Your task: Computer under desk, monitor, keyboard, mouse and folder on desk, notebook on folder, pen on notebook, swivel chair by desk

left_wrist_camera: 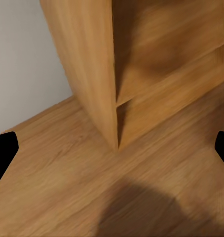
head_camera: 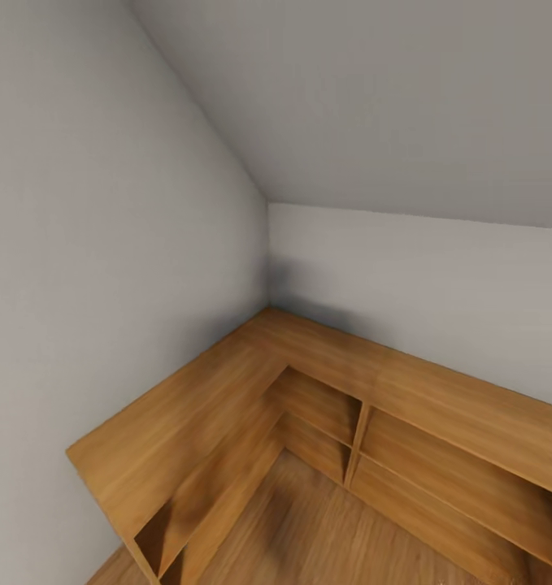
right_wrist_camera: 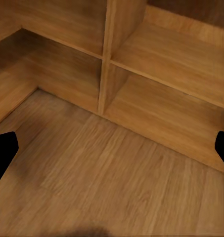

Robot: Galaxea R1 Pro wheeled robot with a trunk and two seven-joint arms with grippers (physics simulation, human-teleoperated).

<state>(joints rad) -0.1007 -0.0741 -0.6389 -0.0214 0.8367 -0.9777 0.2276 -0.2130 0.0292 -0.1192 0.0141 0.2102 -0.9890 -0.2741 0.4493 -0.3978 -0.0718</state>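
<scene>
No text, label, brand, number or sign can be read in any of the views. The wooden corner shelf unit (head_camera: 227, 406), the grey walls (head_camera: 105, 244) and the wooden floor (right_wrist_camera: 116, 182) carry plain surfaces without any writing.
</scene>
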